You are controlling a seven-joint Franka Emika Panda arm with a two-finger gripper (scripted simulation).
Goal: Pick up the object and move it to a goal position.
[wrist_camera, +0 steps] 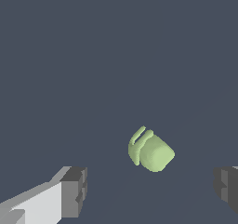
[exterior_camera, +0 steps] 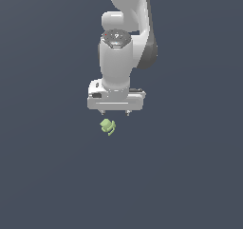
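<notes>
— How does the tool stand?

— It points straight down from the white arm, jaws spread wide, holding nothing. In the wrist view one dark pad and the other sit far apart, with open space between.

— And the light-green object?

— It sits just below the tool, apart from both fingertips, slightly toward the exterior view's left of the tool's middle. In the wrist view the object shows as a rounded lump with a small curved strip on one side, lying ahead of the gap between the pads, on the plain dark bench.
</notes>
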